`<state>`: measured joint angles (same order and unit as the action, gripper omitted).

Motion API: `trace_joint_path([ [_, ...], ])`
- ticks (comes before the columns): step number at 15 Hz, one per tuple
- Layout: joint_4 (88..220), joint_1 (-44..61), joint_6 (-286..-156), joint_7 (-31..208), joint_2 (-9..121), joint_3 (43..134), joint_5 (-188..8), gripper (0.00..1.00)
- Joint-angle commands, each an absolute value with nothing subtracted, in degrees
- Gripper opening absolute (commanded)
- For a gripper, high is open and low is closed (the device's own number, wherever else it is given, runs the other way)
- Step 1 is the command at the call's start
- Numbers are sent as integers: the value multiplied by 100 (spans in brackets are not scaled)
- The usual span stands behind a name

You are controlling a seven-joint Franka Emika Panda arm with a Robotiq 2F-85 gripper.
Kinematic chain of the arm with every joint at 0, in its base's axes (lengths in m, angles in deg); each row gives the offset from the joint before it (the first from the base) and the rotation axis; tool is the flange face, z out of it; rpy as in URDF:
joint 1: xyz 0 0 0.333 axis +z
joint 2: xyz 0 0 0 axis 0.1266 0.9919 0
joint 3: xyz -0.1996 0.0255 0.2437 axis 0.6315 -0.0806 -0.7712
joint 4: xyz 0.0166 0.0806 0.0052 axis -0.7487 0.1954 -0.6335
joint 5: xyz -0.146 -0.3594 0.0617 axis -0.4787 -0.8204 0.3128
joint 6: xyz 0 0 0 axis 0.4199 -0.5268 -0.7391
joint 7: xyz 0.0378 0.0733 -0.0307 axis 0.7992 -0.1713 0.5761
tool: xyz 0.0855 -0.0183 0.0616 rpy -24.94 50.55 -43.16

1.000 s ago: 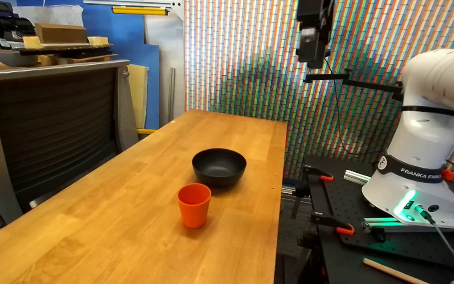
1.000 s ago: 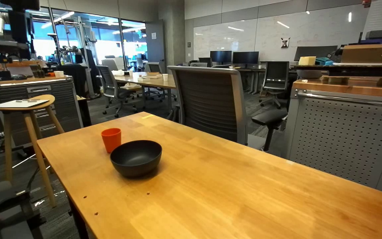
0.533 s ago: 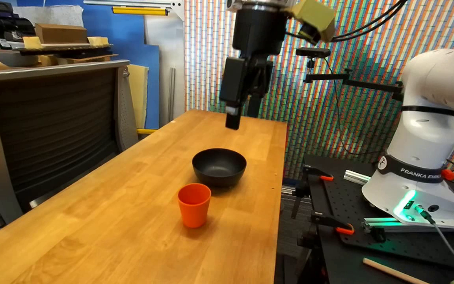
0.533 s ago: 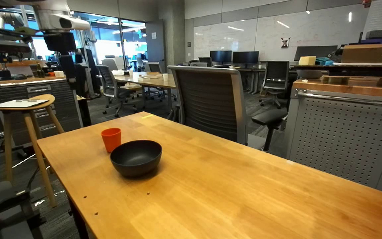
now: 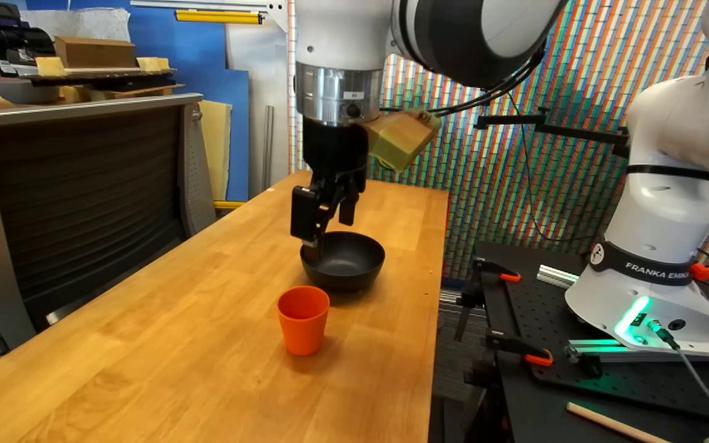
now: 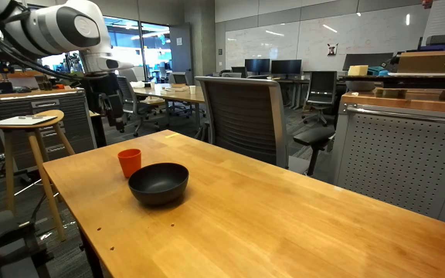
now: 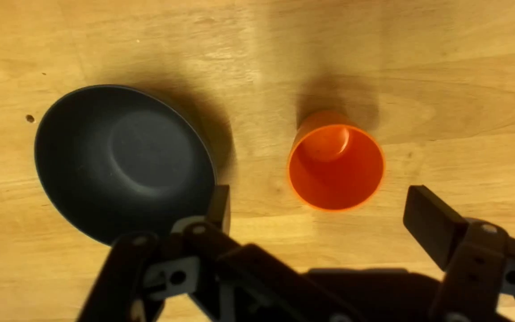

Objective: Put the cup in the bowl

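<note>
Along the left of an exterior view, we see a dark-backed chair [image 5: 84,203] standing beside a wooden table [image 5: 207,307]. Further right, on the table, we find the orange-red cup [image 5: 303,332], upright with its mouth facing up. Just right of and above the cup hangs the gripper [image 5: 331,237], below the white arm [image 5: 345,37]; in our line of sight one of its fingers [image 5: 304,212] crosses the left rim of the black bowl [image 5: 348,280]. The bowl sits upright on the wood, behind the cup as seen here. At the far right we note the robot's base [image 5: 594,307], marked by a green light strip [image 5: 632,316].

In the wrist view, we read from left to right: the bowl; one fingertip [image 7: 221,208], seen across the bowl's rim; the cup; and the opposing fingertip [image 7: 434,226]. The jaws stand wide apart, and the cup shows between and slightly ahead of them. A strip of the table separates cup from bowl, so we place the cup beside the bowl and outside it. We see the gripper raised above the table in both exterior views, apart from the cup.
</note>
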<state>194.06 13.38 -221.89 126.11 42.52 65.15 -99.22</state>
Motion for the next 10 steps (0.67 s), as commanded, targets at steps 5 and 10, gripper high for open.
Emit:
trace_joint_path([
  [5,18674,1915,-22192,12708,5443,7336,-10188,100],
  [10,18611,2057,-22261,12556,5919,7546,-9925,92],
])
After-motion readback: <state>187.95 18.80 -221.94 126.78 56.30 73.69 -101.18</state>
